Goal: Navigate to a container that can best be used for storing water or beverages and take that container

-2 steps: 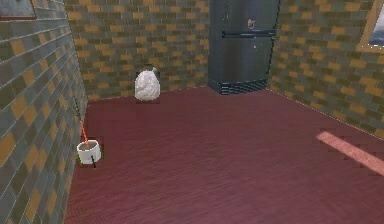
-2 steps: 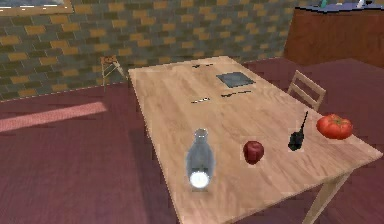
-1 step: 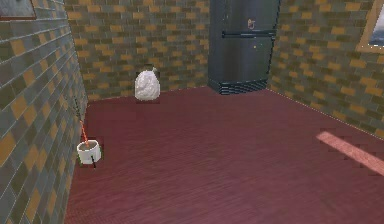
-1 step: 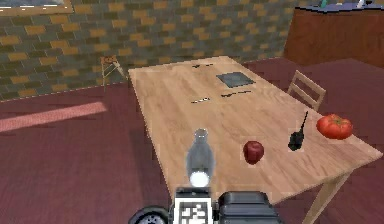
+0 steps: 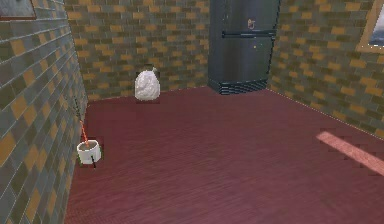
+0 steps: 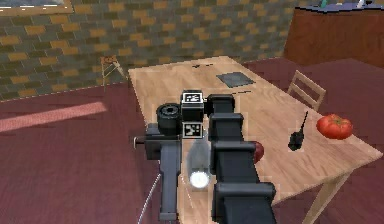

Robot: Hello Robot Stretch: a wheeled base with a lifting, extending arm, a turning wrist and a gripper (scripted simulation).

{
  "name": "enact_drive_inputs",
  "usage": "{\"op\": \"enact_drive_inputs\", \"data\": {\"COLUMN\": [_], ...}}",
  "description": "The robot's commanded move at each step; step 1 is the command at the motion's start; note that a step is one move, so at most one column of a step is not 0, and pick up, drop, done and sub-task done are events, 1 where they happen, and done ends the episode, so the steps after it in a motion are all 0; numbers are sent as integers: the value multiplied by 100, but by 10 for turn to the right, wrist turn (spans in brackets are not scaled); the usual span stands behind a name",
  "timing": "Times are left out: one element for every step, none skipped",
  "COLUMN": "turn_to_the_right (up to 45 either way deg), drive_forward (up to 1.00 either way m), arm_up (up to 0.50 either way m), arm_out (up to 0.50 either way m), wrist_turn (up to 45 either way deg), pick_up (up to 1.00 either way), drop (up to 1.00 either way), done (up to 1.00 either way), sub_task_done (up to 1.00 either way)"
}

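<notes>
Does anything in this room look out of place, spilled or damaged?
Nothing looks spilled or damaged. A white lumpy bundle sits on the floor near the dark fridge, an unusual spot.

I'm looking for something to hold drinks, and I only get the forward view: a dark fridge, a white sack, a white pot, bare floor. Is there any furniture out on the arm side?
Observer: Yes, a wooden table stands there.
Operator: Anything on it?
Observer: A red tomato, near the table's edge at the arm side view's right.
Operator: Any bottle or cup?
Observer: A small dark upright thing stands just left of the tomato; I can't tell what it is.
</notes>
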Motion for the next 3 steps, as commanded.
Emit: {"op": "enact_drive_inputs", "data": {"turn_to_the_right": [0, 0, 0], "drive_forward": [0, 0, 0], "arm_up": [0, 0, 0], "arm_out": [0, 0, 0], "wrist_turn": [450, 450, 450], "pick_up": [0, 0, 0], "drop": [0, 0, 0], "done": [0, 0, 0], "sub_task_done": [0, 0, 0]}}
